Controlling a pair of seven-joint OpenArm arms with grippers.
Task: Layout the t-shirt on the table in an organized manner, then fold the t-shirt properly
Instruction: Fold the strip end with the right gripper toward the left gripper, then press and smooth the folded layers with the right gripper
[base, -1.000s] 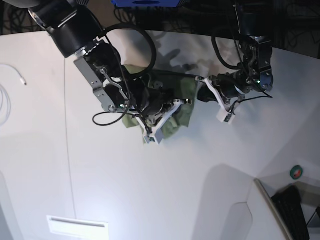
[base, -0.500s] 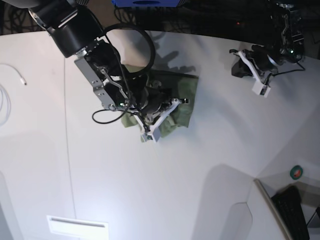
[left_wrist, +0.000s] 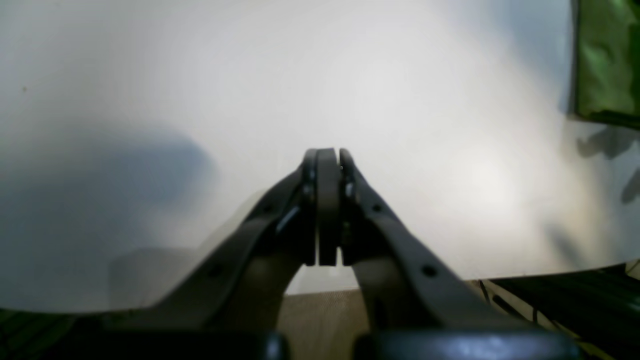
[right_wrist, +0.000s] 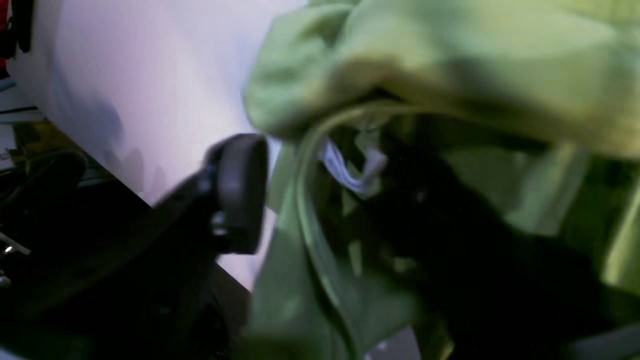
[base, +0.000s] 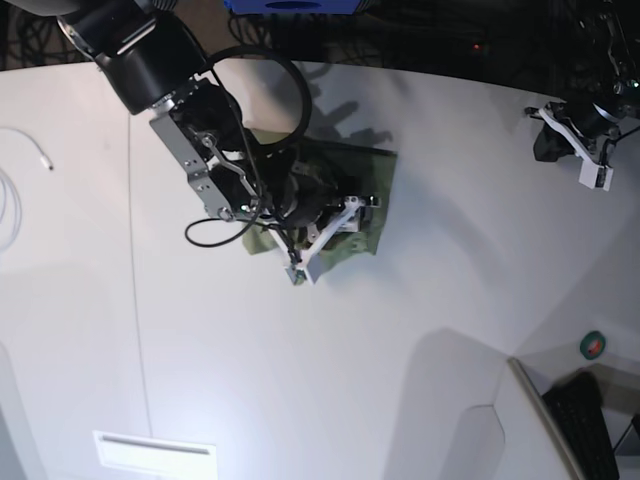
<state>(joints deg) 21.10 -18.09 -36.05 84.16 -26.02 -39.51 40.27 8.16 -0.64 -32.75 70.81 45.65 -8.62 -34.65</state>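
The olive-green t-shirt (base: 365, 200) lies bunched on the white table (base: 400, 330), upper middle in the base view. My right gripper (base: 320, 240) rests on the shirt's near part. In the right wrist view it (right_wrist: 325, 215) is open, with the shirt (right_wrist: 450, 65), its collar and the white tag (right_wrist: 350, 167) between the jaws. One pad (right_wrist: 240, 195) shows; cloth hides the other. My left gripper (base: 592, 165) is far right, away from the shirt. In the left wrist view it (left_wrist: 327, 155) is shut and empty over the bare table (left_wrist: 200, 75), with a shirt edge (left_wrist: 605, 60) at the upper right.
A white cable (base: 8, 205) lies at the left edge. A thin seam line (base: 135, 260) runs down the table's left part. A white label (base: 155, 452) lies near the front. A raised panel (base: 470, 420), a round green-red object (base: 594, 345) and a dark keyboard-like thing (base: 590, 425) are at the bottom right.
My left arm has left the shirt's right edge and swung to the far upper right, shut and empty. My right gripper stays on the shirt, its fingers opened wider.
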